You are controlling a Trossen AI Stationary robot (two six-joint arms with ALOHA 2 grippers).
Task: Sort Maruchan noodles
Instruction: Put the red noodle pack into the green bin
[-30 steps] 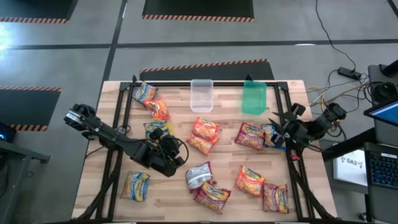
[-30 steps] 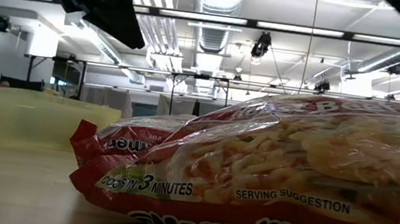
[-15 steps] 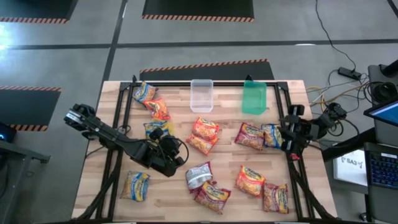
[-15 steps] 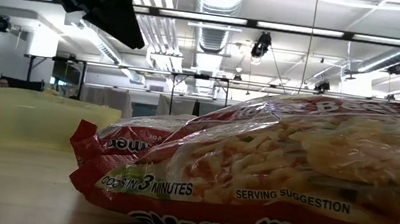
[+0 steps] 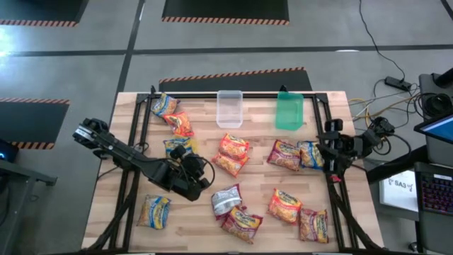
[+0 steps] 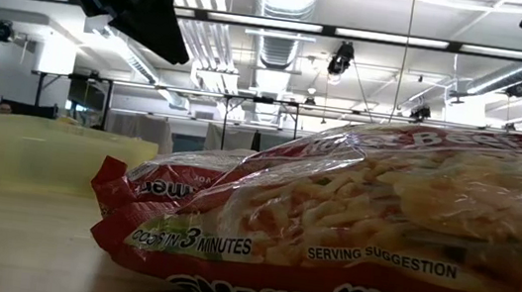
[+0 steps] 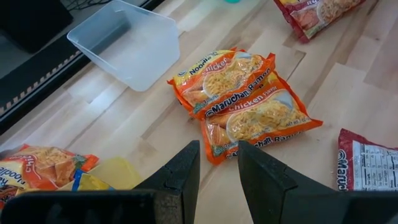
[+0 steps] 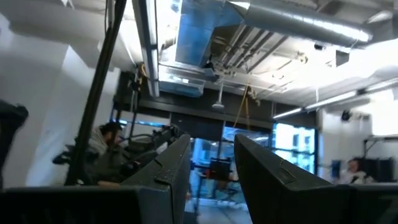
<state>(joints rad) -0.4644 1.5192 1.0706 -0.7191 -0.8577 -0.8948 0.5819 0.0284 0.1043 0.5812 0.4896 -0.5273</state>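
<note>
Left gripper [image 7: 217, 171] hovers mid-table, fingers slightly spread, empty, just short of stacked orange chicken packets [image 7: 249, 106]; right gripper [image 8: 211, 168] parked at right edge, parted, empty; next, judged: lower, pinch top packet, carry to clear tub [image 5: 229, 108].

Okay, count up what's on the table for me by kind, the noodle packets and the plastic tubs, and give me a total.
Noodle packets: 12
Clear tub: 1
Green tub: 1
Yellow tub: 1, clear only in the low view
Total: 15
</note>
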